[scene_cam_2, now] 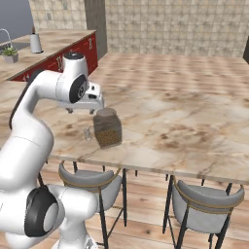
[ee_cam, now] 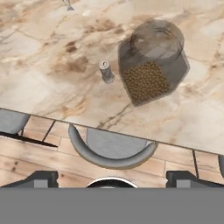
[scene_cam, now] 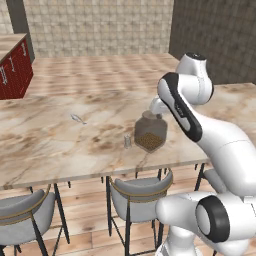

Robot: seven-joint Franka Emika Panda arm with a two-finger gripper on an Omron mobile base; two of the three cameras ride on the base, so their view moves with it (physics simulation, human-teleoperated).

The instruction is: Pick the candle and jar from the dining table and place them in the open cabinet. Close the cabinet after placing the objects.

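Standing beside the squat grain-filled jar (ee_cam: 153,65), tiny grey candle (ee_cam: 106,71); jaws wide apart.

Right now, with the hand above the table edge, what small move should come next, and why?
Probably lower the open hand toward the candle. It stands upright on the dining table beside the jar, apart from it, and the hand holds nothing.

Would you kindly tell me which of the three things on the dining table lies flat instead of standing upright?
The thin silvery utensil, lying apart; the candle and jar both stand upright.
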